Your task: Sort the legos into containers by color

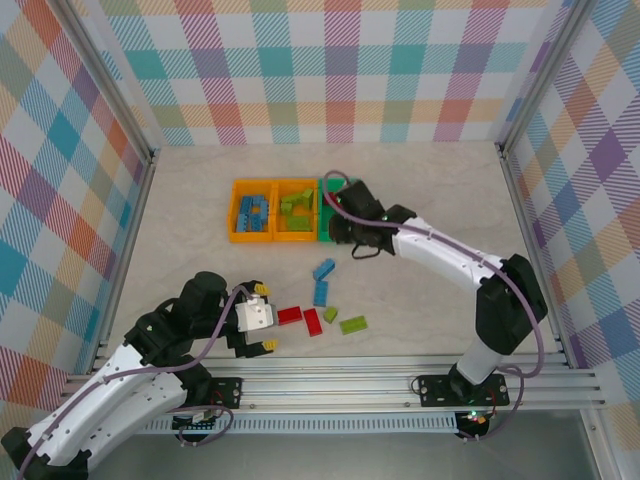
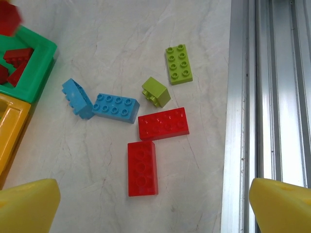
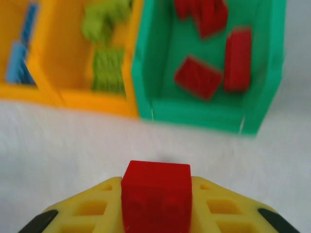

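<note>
Red brick point(image 3: 155, 199) gripped in your right pincer point(image 3: 155, 189) hangs short of the green bin point(image 3: 194, 119): release early, it hits the counter point(image 3: 73, 141); left pincer point(image 2: 155, 206) wide.

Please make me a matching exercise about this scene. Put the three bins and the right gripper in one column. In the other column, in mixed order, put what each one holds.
Column 1
1. green bin
2. middle orange bin
3. left orange bin
4. right gripper

Column 2
a. blue bricks
b. one red brick, gripped
c. lime green bricks
d. several red bricks

Pairs: 1-d, 2-c, 3-a, 4-b
</note>
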You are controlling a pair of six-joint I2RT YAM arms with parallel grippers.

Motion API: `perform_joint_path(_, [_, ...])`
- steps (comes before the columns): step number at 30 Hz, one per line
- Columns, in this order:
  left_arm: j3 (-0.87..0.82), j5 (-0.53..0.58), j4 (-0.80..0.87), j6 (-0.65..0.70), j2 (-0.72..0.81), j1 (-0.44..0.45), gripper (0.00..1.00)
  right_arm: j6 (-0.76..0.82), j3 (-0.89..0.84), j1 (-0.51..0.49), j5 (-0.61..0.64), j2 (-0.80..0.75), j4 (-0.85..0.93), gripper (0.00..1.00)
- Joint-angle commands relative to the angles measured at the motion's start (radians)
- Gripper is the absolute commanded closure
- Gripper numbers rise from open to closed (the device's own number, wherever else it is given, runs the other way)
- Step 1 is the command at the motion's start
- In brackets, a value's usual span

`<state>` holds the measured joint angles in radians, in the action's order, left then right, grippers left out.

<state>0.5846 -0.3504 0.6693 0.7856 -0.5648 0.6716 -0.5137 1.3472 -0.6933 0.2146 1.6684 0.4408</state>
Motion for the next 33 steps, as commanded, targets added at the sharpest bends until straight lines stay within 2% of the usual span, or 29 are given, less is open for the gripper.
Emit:
perform_joint_path(1, [-0.018, -0.021, -0.041, 0.001, 0.013, -0.012, 0.00, 0.131, 0.093, 0.066, 0.025, 0.103, -0.101, 0.70])
perform_joint_path(8, [-0.022, -0.033, -0.066, -0.020, -0.014, -0.017, 0.00, 0.172, 0.345, 0.113, 0.016, 0.322, -0.013, 0.68])
perform_joint_path(9, [-0.020, -0.032, -0.066, -0.020, -0.022, -0.017, 0.00, 0.164, 0.362, 0.119, 0.009, 0.338, -0.010, 0.65])
perform_joint_path(12, [-0.019, -0.029, -0.064, -0.021, -0.041, -0.017, 0.00, 0.150, 0.414, 0.132, -0.026, 0.373, 0.016, 0.49])
perform_joint_path(17, [-0.022, 0.002, -0.067, -0.020, -0.071, -0.017, 0.00, 0.161, 0.455, 0.132, -0.019, 0.341, 0.087, 0.46])
perform_joint_path(22, [-0.022, 0.025, -0.075, -0.039, -0.089, -0.017, 0.00, 0.198, 0.312, 0.133, -0.048, 0.150, 0.109, 0.42])
perform_joint_path(26, [-0.015, 0.043, -0.088, -0.068, -0.109, -0.017, 0.00, 0.244, 0.085, 0.133, -0.212, -0.111, 0.120, 0.34])
perform_joint_path(28, [0.011, 0.056, -0.096, -0.114, -0.135, -0.017, 0.00, 0.228, -0.082, 0.133, -0.317, -0.279, 0.084, 0.28])
perform_joint_path(30, [0.066, 0.072, -0.129, -0.270, -0.193, -0.017, 0.00, 0.184, -0.228, 0.134, -0.387, -0.429, 0.052, 0.22])
perform_joint_path(33, [0.185, 0.146, -0.211, -0.647, -0.349, -0.014, 0.00, 0.105, -0.376, 0.135, -0.450, -0.599, 0.073, 0.17])
